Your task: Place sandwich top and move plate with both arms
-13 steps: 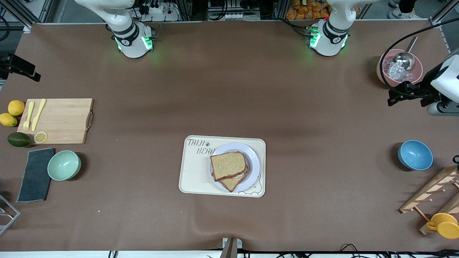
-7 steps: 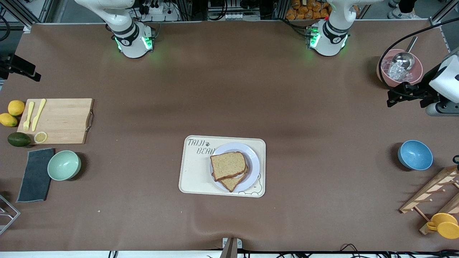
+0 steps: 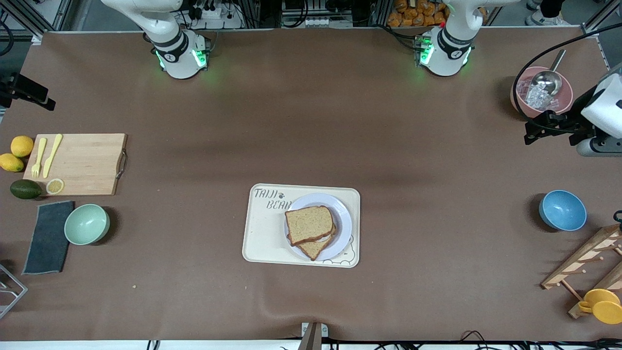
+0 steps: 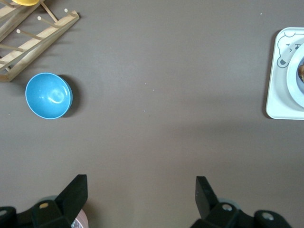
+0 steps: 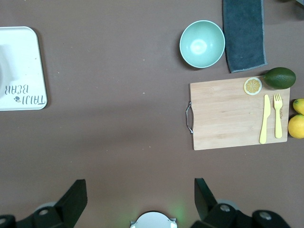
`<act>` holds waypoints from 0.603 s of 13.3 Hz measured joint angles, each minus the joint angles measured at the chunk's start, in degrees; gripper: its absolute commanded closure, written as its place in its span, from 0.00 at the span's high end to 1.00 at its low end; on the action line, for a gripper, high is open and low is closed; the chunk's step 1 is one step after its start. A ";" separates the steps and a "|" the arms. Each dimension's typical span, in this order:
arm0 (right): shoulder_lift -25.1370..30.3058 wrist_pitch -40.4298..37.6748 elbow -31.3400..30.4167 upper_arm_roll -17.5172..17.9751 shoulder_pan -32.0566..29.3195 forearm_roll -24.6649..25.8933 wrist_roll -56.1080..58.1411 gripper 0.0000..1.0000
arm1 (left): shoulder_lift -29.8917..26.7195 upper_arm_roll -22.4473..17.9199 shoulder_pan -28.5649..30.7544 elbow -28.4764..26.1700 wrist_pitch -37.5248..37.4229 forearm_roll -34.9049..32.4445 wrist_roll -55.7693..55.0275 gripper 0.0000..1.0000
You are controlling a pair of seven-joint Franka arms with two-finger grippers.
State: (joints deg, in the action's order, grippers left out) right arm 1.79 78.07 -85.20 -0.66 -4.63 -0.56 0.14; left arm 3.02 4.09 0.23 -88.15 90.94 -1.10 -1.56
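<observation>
The sandwich top [image 3: 309, 224], a plain brown bread slice, lies on another slice [image 3: 313, 248] whose corner pokes out beneath it. Both rest on the white plate [image 3: 342, 214], which sits on the cream tray [image 3: 265, 238] mid-table. My left gripper [image 4: 141, 184] hangs open and empty high over bare table beside the pink bowl [image 3: 563, 99]; its hand [image 3: 601, 114] shows at the left arm's end. My right gripper [image 5: 140, 186] is open and empty too, high over the table by its own base [image 5: 153, 221]. The tray's edge shows in both wrist views [image 4: 284, 71] [image 5: 21, 69].
At the left arm's end stand a blue bowl [image 3: 562, 210], a wooden rack [image 3: 585, 262] and a yellow cup [image 3: 601, 305]. At the right arm's end lie a cutting board [image 3: 80, 164] with cutlery, lemons [image 3: 22, 146], an avocado [image 3: 25, 189], a green bowl [image 3: 87, 224] and a dark cloth [image 3: 47, 237].
</observation>
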 measured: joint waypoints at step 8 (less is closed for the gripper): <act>0.00 0.00 0.00 -0.02 0.00 0.00 0.00 1.00 | -0.46 -2.44 -1.93 -0.60 0.72 0.00 0.01 1.00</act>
State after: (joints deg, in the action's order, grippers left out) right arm 1.78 78.07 -85.20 -0.69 -4.63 -0.56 0.14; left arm 2.56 1.65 -1.70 -88.75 91.66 -1.10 -1.56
